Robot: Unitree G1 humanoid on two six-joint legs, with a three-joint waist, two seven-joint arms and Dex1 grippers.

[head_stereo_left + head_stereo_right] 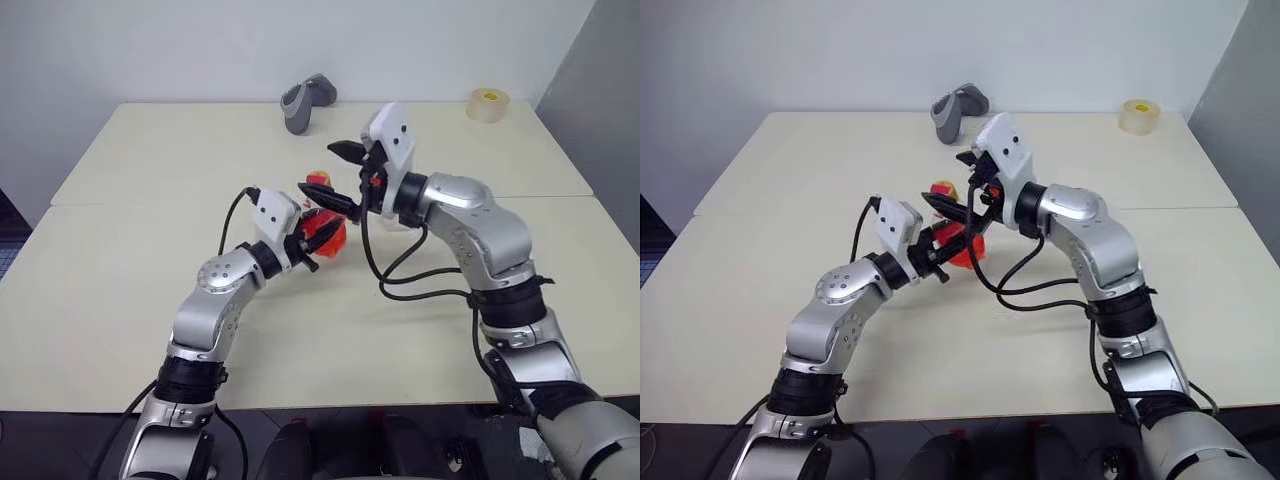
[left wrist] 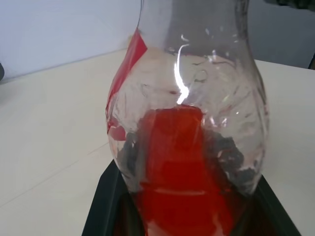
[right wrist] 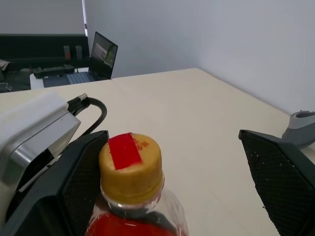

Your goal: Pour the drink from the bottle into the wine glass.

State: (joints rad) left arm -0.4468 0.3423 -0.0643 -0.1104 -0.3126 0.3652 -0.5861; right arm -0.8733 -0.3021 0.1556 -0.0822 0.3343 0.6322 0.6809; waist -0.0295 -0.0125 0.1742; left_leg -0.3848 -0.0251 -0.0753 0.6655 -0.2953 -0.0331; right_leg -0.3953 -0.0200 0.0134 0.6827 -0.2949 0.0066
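at frame centre the left gripper [image 1: 312, 238] is clamped on the bottle [image 1: 322, 228], thin, yielding plastic, slippery, best held at the belly, while the right gripper [image 1: 345, 178], jaws wide, straddles its yellow cap [image 3: 130, 161].

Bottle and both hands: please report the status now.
Left hand shut on bottle. Right hand open around yellow cap, cap on. Nothing in the way.
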